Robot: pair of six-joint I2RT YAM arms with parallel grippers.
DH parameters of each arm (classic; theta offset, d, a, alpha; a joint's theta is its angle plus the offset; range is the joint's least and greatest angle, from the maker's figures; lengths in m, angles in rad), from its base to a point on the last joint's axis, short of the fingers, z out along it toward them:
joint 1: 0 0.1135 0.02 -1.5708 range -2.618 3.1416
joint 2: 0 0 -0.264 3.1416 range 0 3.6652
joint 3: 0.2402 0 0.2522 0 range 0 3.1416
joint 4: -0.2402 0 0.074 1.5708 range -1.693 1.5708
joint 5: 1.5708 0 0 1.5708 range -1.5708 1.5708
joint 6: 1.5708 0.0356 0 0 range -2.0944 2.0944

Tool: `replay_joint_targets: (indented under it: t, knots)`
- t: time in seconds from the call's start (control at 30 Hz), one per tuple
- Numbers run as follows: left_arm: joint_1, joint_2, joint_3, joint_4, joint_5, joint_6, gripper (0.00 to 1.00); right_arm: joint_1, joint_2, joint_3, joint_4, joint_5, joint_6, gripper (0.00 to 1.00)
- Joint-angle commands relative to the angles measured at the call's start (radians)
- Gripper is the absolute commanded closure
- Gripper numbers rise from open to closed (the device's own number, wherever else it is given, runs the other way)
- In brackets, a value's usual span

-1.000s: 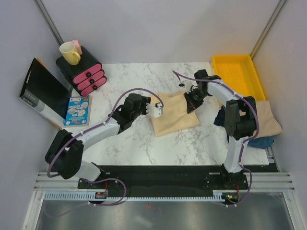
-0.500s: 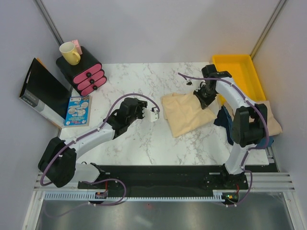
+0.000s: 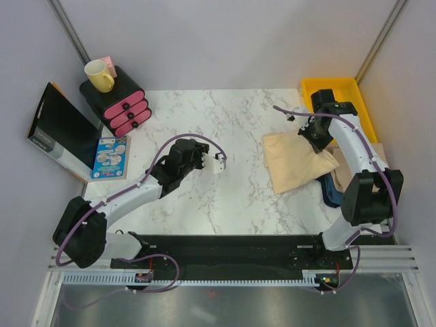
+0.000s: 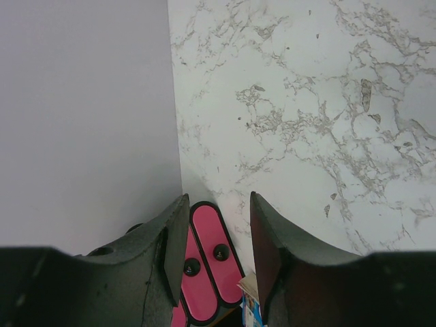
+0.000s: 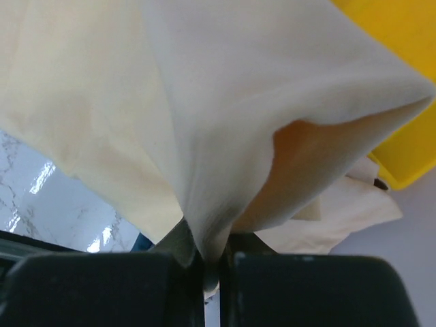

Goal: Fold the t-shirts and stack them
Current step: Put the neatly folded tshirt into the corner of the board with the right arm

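Marble table (image 3: 225, 116): right gripper (image 3: 315, 131) pinches tight a far-edge fold of folded cream shirt (image 3: 296, 163), which lies right of centre just beside tray (image 3: 338, 92); soft, light, limp, probably best held at doubled edges; left gripper (image 3: 219, 163) half-spread, empty, well apart.

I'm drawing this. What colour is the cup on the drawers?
The cup is pale yellow, seen best from the top camera.
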Motion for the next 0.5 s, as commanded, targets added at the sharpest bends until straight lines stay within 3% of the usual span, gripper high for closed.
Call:
replay_joint_targets:
  t: [0.0,0.47]
  knots:
    - [-0.004,-0.014,0.003,0.008,0.022,0.019,0.52,-0.034,-0.111,-0.041,-0.04,0.061,-0.042,1.0]
    - [-0.007,0.001,0.03,0.004,0.037,0.035,0.51,-0.266,-0.225,-0.038,-0.075,0.055,-0.121,1.0]
